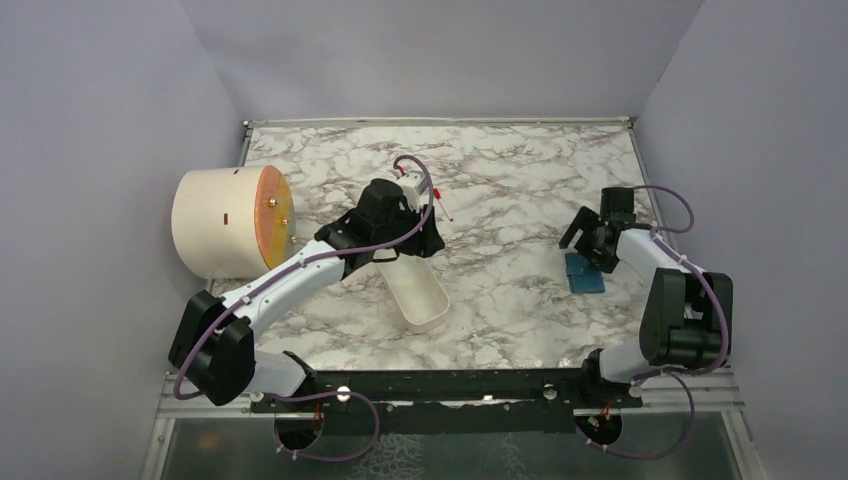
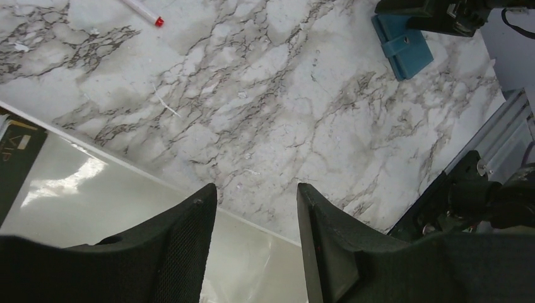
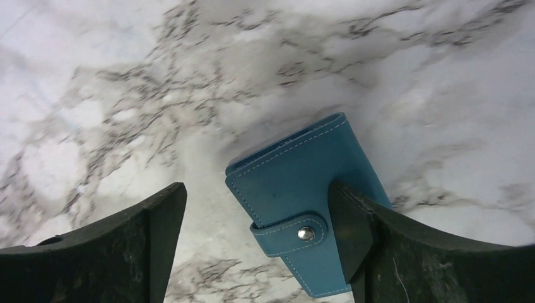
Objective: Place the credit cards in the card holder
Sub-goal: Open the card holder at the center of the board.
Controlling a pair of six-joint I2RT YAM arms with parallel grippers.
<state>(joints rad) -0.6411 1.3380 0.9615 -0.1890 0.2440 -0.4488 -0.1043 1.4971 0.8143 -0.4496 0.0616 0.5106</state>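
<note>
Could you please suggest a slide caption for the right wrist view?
Open right gripper poised over the closed, snapped teal card holder lying on the marble table.

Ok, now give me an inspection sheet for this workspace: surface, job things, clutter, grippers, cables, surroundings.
Surface: marble-pattern table.
Job's things: teal holder snapped shut, flat on the table at the right. A dark card appears to lie in the tray, only partly in view. Yellow card: nothing seen.
Clutter: white tray under the left arm; cream cylinder on its side at far left; red-tipped pen beyond the tray.
Grippers: left gripper open over the tray, holding nothing. Right gripper open, with the holder below between its fingers.
Cables: purple cables run along both arms, looping free.
Surroundings: plain lilac walls on three sides.
</note>
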